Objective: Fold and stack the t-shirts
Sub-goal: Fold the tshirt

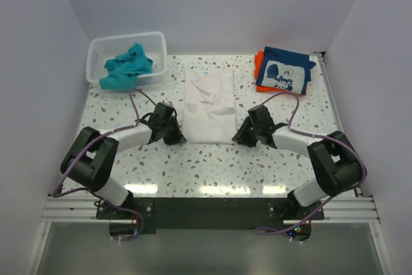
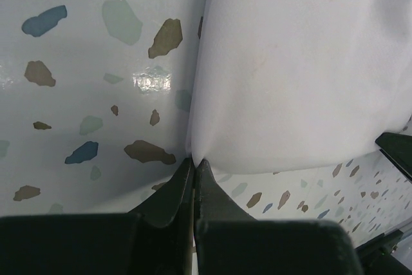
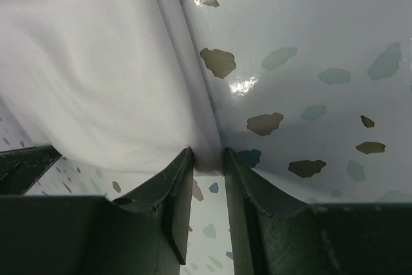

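The white t-shirt (image 1: 209, 104) lies folded into a long strip in the middle of the table. My left gripper (image 1: 174, 138) is shut on its near left corner; the left wrist view shows the jaws (image 2: 194, 159) pinched tight on the cloth (image 2: 296, 62). My right gripper (image 1: 239, 138) is closing on the near right corner; in the right wrist view its jaws (image 3: 207, 158) stand a little apart with a bunched fold of the cloth (image 3: 96, 62) between them. The teal t-shirt (image 1: 129, 66) hangs out of the basket. The navy printed t-shirt (image 1: 283, 72) lies folded on the orange one (image 1: 259, 62) at the back right.
A white mesh basket (image 1: 158, 40) stands at the back left. The speckled table (image 1: 212, 165) ends at a white wall behind and on both sides. The arm bases sit at the near edge.
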`<act>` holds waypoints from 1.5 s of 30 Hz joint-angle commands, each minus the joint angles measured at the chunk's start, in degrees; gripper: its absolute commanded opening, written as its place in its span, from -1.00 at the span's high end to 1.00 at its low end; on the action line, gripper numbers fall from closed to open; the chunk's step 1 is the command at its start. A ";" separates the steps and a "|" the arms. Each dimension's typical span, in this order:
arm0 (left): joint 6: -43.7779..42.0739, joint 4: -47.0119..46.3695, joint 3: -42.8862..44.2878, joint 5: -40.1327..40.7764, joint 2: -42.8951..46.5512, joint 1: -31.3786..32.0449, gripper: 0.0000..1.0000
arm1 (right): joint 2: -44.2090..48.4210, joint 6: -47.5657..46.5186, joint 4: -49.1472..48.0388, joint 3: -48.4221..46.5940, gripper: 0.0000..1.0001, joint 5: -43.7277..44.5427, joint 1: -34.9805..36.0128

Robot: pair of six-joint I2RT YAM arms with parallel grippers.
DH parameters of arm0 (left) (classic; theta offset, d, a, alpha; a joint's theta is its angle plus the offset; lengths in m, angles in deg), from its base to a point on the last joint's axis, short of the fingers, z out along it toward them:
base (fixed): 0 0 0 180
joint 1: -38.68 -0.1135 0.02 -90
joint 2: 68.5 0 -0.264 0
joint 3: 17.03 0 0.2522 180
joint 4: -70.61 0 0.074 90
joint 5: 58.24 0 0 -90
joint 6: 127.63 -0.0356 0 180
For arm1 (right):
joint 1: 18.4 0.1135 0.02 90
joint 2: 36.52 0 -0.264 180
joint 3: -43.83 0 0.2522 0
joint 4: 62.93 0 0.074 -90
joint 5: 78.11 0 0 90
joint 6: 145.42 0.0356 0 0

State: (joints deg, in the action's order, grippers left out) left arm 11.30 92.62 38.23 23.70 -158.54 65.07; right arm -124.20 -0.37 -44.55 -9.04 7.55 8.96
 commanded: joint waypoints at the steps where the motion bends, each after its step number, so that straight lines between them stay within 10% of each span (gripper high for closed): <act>1: 0.47 2.12 -1.51 2.43 1.18 0.24 1.00 | 0.40 0.15 2.67 3.42 0.40 0.21 0.77; 7: 1.26 1.68 -3.35 2.17 2.15 0.41 1.00 | 0.93 -0.64 1.09 6.77 1.00 -0.84 2.00; 20: 3.45 10.37 -12.92 6.81 16.11 3.57 1.00 | 14.79 -6.79 11.62 10.72 1.00 -2.52 4.90; 34: 21.82 23.92 -21.63 12.80 43.36 22.47 1.00 | 36.61 0.68 25.26 17.93 1.00 -9.98 14.39; 45: 19.81 28.48 -11.71 20.69 43.99 25.29 1.00 | 42.24 -4.15 31.85 8.01 1.00 -1.47 14.92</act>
State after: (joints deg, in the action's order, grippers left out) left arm 31.80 118.33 21.05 37.39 -114.02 90.21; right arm -83.09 -1.68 -16.97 4.29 0.55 23.71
